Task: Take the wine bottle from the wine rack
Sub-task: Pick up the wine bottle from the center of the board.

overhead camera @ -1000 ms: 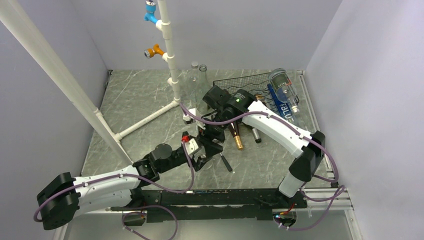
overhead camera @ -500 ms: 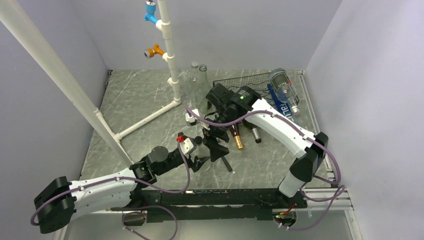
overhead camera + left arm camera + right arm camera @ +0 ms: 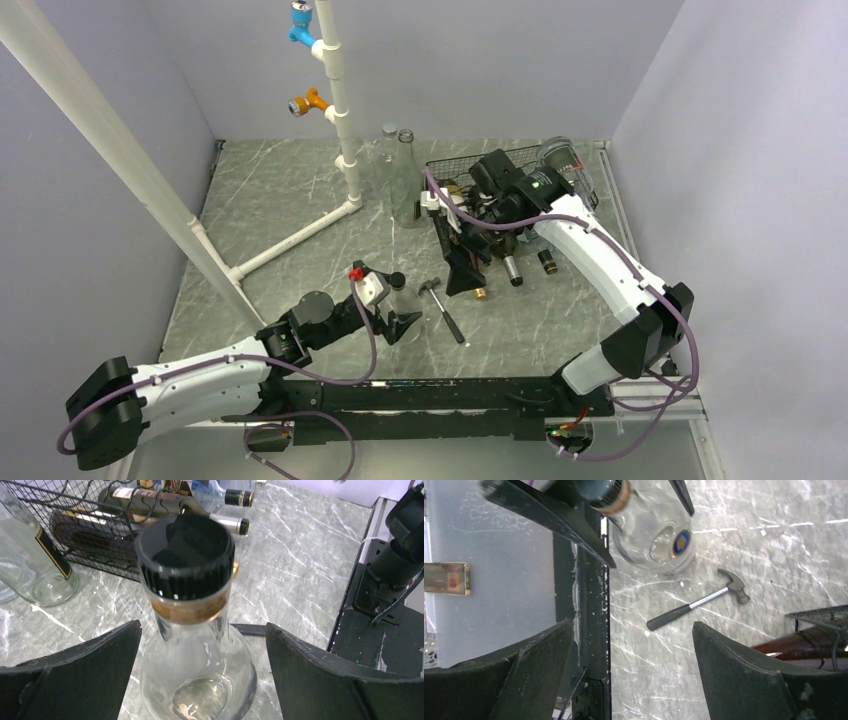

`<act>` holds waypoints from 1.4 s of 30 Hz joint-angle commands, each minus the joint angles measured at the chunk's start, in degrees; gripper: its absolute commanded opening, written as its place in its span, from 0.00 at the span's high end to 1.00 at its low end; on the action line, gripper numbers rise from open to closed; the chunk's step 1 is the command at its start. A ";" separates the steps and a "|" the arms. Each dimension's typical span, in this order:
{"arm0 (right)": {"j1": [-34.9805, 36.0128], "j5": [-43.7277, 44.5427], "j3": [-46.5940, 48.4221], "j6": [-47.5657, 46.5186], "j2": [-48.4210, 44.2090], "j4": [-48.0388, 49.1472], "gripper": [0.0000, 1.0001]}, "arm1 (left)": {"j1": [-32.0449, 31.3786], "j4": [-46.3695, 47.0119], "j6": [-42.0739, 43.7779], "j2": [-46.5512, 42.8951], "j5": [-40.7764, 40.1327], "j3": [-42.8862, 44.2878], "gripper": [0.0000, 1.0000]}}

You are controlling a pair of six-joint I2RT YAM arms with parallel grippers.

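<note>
The wine bottle is not out yet. It lies on its side in the wine rack at the far right of the table, next to other bottles, with its neck sticking out of the near end.

My right gripper hangs just in front of that end with the jaws spread wide and nothing between them. My left gripper also has its jaws spread, one on each side of a small round flask with a black cap. I see no contact with the glass.

My worry is the crowding. The necks lie close together, so when I close the right jaws I could catch the wrong bottle or two of them. A bottle could also hook on the wavy wire and drag the whole rack. The hammer and the flask stand near the way out, and a long bottle could hit them. The flask may also tip if the left arm swings.

Only the top view shows where the right gripper stands against the necks. The right wrist camera sees mostly the table and one corner of the rack. The left wrist camera shows the bottles from the side, under the wire.
</note>
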 commanded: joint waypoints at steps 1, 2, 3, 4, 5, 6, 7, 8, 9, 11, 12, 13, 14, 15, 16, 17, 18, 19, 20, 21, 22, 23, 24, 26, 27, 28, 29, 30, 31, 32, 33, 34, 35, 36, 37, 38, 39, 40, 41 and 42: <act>-2.69 -2.47 -4.83 -0.20 -3.76 7.56 0.08 | -0.25 -0.24 -1.08 -1.21 0.08 4.72 0.01; -3.56 -2.85 -6.13 0.12 -4.45 8.78 0.08 | -0.25 -0.84 -1.35 -1.21 0.00 5.29 0.01; -4.99 -3.67 -7.35 0.10 -5.02 9.80 0.08 | -0.25 -1.50 -1.63 -1.21 0.07 5.90 0.01; -5.92 -4.80 -8.46 -0.26 -5.49 10.39 0.08 | -0.25 -2.45 -2.08 -1.15 0.01 6.47 0.00; -6.94 -5.93 -9.33 -0.53 -5.78 10.70 0.08 | -0.25 -3.38 -2.45 -1.08 0.07 7.13 0.00; -7.83 -7.41 -10.46 -0.77 -6.14 11.26 0.08 | -0.25 -4.39 -2.95 -0.98 -0.01 7.83 0.01; -8.70 -8.35 -11.50 -0.86 -6.38 11.81 0.08 | -0.25 -5.24 -3.41 -0.88 -1.52 8.44 0.01; -9.27 -8.79 -12.19 -1.02 -6.53 12.08 0.08 | -0.25 -6.19 -3.73 -0.86 -1.88 8.93 0.01; -9.82 -9.10 -13.08 -1.27 -6.76 12.35 0.08 | -0.30 -6.96 -4.08 -0.78 -2.12 9.49 0.01; -11.11 -10.18 -14.56 -1.61 -7.23 13.36 0.08 | -0.25 -8.89 -5.12 -0.86 -3.13 10.37 0.01; -11.94 -11.42 -15.85 -1.80 -7.48 14.20 0.08 | -0.25 -9.66 -5.45 -0.94 -3.71 10.76 0.03; -12.74 -12.86 -16.92 -2.21 -7.50 14.82 0.08 | -0.25 -10.53 -5.82 -0.95 -4.44 11.21 0.04; -13.50 -13.05 -17.68 -2.49 -7.31 15.06 0.08 | -0.25 -11.19 -6.14 -0.96 -4.89 11.58 0.06; -14.52 -13.11 -18.02 -2.93 -7.11 14.96 0.08 | -0.25 -11.59 -6.32 -0.90 -5.21 11.87 0.09; -15.02 -13.63 -18.21 -3.29 -6.91 14.64 0.08 | -0.32 -11.66 -6.35 -0.80 -5.37 12.00 0.12; -15.87 -14.66 -18.47 -3.67 -6.88 14.39 0.08 | -0.30 -11.48 -6.35 -0.75 -5.45 12.02 0.15; -16.30 -15.48 -18.59 -4.17 -6.87 13.92 0.08 | -0.34 -11.34 -6.31 -0.51 -5.56 12.16 0.18; -16.58 -16.13 -18.70 -4.65 -6.95 13.51 0.08 | -0.34 -11.31 -6.22 -0.20 -5.55 12.38 0.22; -16.85 -16.41 -18.96 -4.84 -7.14 13.46 0.08 | -0.34 -11.62 -6.13 0.21 -5.43 12.83 0.28; -17.11 -16.56 -19.32 -4.87 -7.40 13.67 0.08 | -0.34 -12.18 -6.11 0.60 -5.39 13.35 0.36; -17.39 -16.58 -19.75 -4.87 -7.70 13.86 0.08 | -0.34 -12.77 -6.14 1.07 -5.26 14.05 0.42; -17.64 -16.62 -20.04 -4.94 -7.87 13.95 0.08 | -0.34 -13.28 -6.05 1.54 -4.82 14.54 0.46; -17.97 -16.85 -20.34 -5.07 -7.98 14.01 0.08 | -0.34 -13.75 -6.07 1.93 -4.76 15.08 0.54; -18.65 -17.84 -20.57 -5.72 -8.10 13.56 0.08 | -0.34 -14.11 -6.01 2.37 -4.78 15.73 0.76; -19.02 -18.59 -20.50 -6.53 -7.98 12.78 0.08 | -0.34 -14.08 -5.57 2.39 -4.89 16.00 0.83; -19.37 -19.20 -20.35 -7.15 -7.88 12.02 0.08 | -0.34 -14.11 -5.13 2.35 -5.20 16.25 0.91; -19.58 -19.68 -20.24 -7.70 -7.72 11.25 0.08 | -0.34 -14.31 -4.80 2.15 -5.88 16.57 1.00; -19.81 -19.93 -20.23 -8.03 -7.67 10.90 0.08 | -0.34 -14.56 -4.28 2.02 -6.61 17.04 1.00; -19.96 -20.07 -20.29 -8.23 -7.59 10.79 0.08 | -0.34 -14.85 -3.60 1.82 -7.73 17.52 1.00; -20.05 -20.09 -20.31 -8.29 -7.63 10.76 0.08 | -0.34 -15.03 -2.86 1.60 -8.92 18.01 1.00; -20.08 -20.14 -20.31 -8.34 -7.62 10.69 0.08 | -0.34 -15.13 -1.87 1.34 -10.36 18.57 1.00; -20.10 -20.21 -20.31 -8.38 -7.67 10.62 0.08 | -0.35 -15.17 -0.36 1.10 -11.82 19.06 1.00; -20.19 -20.27 -20.31 -8.46 -7.69 10.54 0.08 | -0.34 -15.07 0.81 0.64 -13.26 19.75 1.00; -20.17 -20.35 -20.31 -8.47 -7.76 10.56 0.08 | -0.27 -14.90 1.77 0.42 -14.85 20.37 1.00; -20.23 -20.29 -20.39 -8.41 -7.82 10.64 0.08 | -0.26 -14.67 4.26 0.23 -16.94 20.98 1.00; -20.20 -20.13 -20.47 -8.36 -7.94 10.74 0.08 | -0.20 -14.51 5.74 0.12 -18.38 21.67 1.00; -20.21 -20.10 -20.49 -8.23 -8.00 10.82 0.08 | 0.02 -14.21 7.04 0.15 -19.66 22.28 1.00; -20.19 -20.02 -20.49 -8.14 -7.97 10.89 0.08 | 0.39 -14.07 8.33 0.30 -20.56 22.99 1.00; -20.19 -19.90 -20.49 -8.05 -7.93 10.86 0.08 | 0.89 -14.04 9.36 0.55 -21.21 23.65 1.00; -20.22 -19.82 -20.49 -8.08 -7.92 10.84 0.08 | 1.67 -14.10 10.04 0.81 -21.65 24.31 1.00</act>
